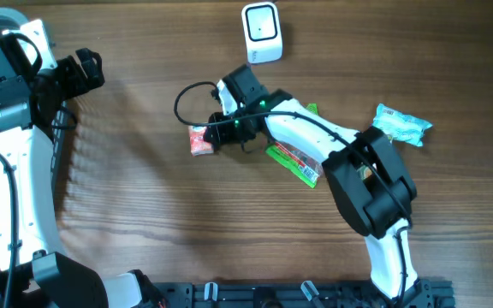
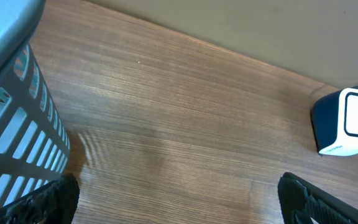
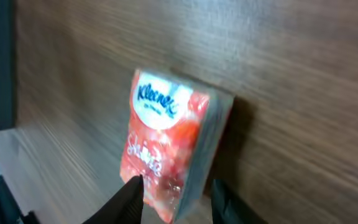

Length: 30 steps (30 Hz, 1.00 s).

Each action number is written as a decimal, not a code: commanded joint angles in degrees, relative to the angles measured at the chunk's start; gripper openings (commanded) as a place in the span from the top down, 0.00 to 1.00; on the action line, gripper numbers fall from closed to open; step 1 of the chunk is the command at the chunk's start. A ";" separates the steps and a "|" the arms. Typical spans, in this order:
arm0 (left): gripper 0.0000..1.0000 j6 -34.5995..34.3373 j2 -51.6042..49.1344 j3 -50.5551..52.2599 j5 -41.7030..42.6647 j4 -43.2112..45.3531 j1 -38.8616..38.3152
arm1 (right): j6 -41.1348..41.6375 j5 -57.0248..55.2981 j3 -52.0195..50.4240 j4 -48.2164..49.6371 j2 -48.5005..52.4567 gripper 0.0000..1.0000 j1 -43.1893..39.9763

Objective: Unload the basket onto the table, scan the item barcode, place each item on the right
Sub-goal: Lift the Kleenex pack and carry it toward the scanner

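Kleenex pack lying on the worktop, well apart from the scanner
Right jaws part open astride the pack's near end; left jaws spread wide, holding nothing, beside the basket

— Where's the tissue pack?
— Lying flat on the worktop, mid-table. It has a red wrapper with the white Kleenex label facing up.
— And the scanner?
— A small white box near the far edge, well apart from the pack.
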State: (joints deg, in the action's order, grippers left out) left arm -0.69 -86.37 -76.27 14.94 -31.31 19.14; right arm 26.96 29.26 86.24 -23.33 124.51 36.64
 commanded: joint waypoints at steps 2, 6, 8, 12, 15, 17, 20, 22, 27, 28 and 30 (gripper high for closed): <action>0.00 0.28 -0.02 -0.68 0.68 0.17 0.26 | 3.30 2.19 -5.25 7.69 -0.20 0.67 0.48; 0.00 0.28 -0.02 -0.68 0.66 0.17 0.26 | 3.23 2.16 -6.10 10.25 -0.20 0.67 0.90; 0.00 0.28 -0.02 -0.68 0.66 0.17 0.26 | 3.69 1.62 -6.12 10.71 -0.20 0.68 0.92; 0.00 0.28 -0.02 -0.68 0.68 0.17 0.26 | 5.35 0.46 -6.10 12.35 -0.20 0.66 0.92; 0.00 0.28 -0.02 -0.68 0.66 0.17 0.26 | 6.86 0.87 -6.10 12.94 -0.22 0.56 0.79; 0.00 0.28 -0.02 -0.68 0.66 0.17 0.26 | 7.56 0.83 -6.10 13.05 -0.22 0.56 0.79; 0.00 0.28 -0.02 -0.68 0.66 0.17 0.26 | 7.63 0.63 -6.10 13.29 -0.20 0.56 0.98; 0.00 0.28 -0.02 -0.68 0.68 0.17 0.26 | 7.67 -0.31 -6.12 13.16 -0.15 0.56 1.40; 0.00 0.28 -0.02 -0.68 0.66 0.17 0.26 | 7.72 -3.93 -6.12 13.20 0.72 0.56 2.78; 0.00 0.28 -0.02 -0.68 0.66 0.17 0.26 | 7.74 -3.93 -6.12 13.20 1.07 0.57 2.78; 0.00 0.28 -0.02 -0.68 0.66 0.17 0.26 | 7.69 -3.39 -6.12 13.29 1.20 0.57 2.49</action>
State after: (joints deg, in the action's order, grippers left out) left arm -0.69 -86.37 -76.27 14.94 -31.29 19.14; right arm 34.33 26.76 80.68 -10.39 124.53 39.35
